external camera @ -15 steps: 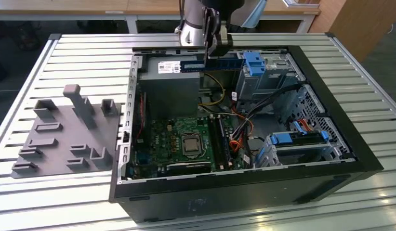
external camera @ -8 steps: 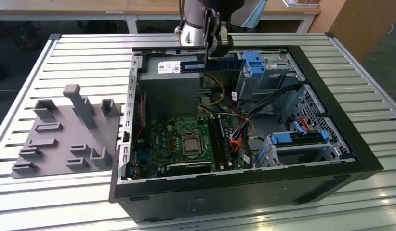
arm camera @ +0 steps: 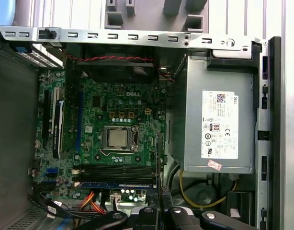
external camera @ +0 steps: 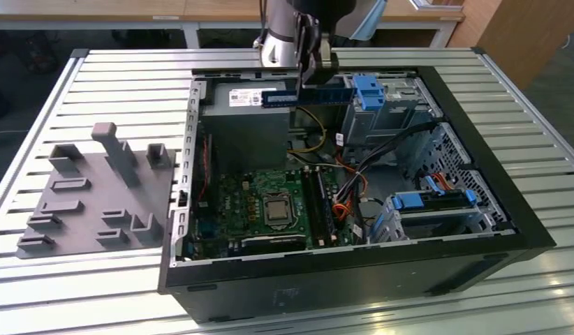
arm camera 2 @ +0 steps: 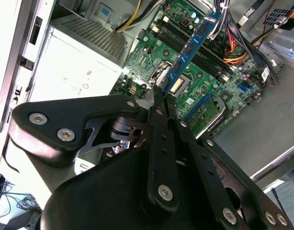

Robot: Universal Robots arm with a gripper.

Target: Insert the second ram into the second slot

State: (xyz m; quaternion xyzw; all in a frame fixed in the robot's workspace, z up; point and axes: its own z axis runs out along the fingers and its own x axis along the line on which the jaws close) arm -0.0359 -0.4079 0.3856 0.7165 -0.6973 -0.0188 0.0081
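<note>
In the exterior view my gripper (external camera: 308, 78) hangs above the back of the open computer case (external camera: 473, 209), shut on the second ram (external camera: 311, 96), a long blue board. The stick is held level beside the power supply (external camera: 245, 118), well above the motherboard (external camera: 259, 202). The second wrist view shows the stick (arm camera 2: 190, 48) reaching out from the gripper (arm camera 2: 159, 93), with the dark memory slots (arm camera 2: 199, 57) far beneath it. In the first wrist view the slots (arm camera: 113, 170) lie beside the processor socket (arm camera: 119, 138), and one of them appears to hold a blue stick (arm camera: 118, 184).
A grey fixture plate (external camera: 91, 188) with upright posts lies at the exterior view's left of the case. Blue drive cages (external camera: 371, 91) and cable bundles (external camera: 380, 150) crowd the case's right side. Orange and red cables (arm camera: 92, 199) run close to the slots. The case wall (arm camera: 137, 38) borders the board.
</note>
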